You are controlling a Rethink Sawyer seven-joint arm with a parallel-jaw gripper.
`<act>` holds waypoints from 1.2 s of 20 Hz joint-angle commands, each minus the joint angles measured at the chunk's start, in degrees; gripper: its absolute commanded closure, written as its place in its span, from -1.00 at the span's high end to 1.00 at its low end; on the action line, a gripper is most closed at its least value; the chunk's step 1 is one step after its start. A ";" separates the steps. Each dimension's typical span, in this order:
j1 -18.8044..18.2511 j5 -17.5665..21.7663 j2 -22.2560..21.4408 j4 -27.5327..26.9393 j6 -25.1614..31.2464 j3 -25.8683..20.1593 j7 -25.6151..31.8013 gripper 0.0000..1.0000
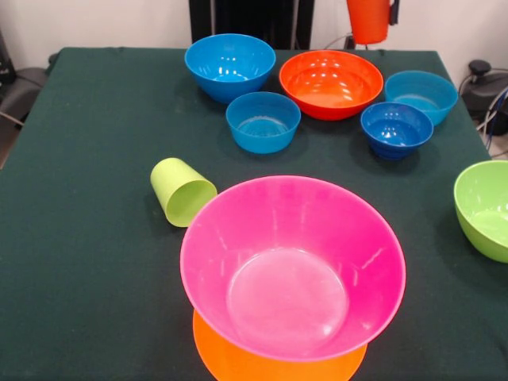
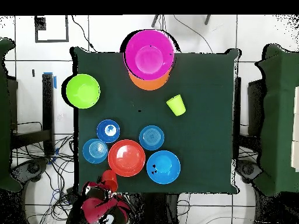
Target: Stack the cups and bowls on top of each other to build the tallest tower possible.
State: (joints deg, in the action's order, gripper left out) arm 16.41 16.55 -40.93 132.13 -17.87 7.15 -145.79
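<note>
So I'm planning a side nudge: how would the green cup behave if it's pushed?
The green cup lies on its side, so it would probably roll. Being tapered, it would likely curve toward its narrow end, not go straight. It looks like thin, light plastic, so a nudge might send it skidding.

a dark green cloth-covered table is set on a white tiled floor marked by dark grout lines. a pale wall is seen behind the table. loose cables are strewn over the floor beside the table. a square outline of dark tape is marked on the tiles.
</note>
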 commanded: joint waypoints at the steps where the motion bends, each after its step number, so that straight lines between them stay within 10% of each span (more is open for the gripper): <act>1: -0.19 2.44 -2.24 2.64 5.99 -5.78 -2.44 -1.00; 9: 1.28 0.03 -10.33 0.93 14.10 -2.45 -0.01 -1.00; 14: -5.16 0.66 -20.79 0.96 24.82 -6.71 4.18 -1.00; 24: -13.71 7.61 -17.30 -7.19 22.54 -9.60 6.74 -1.00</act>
State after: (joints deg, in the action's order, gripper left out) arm 5.34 18.52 -60.82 130.95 1.90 3.90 -145.79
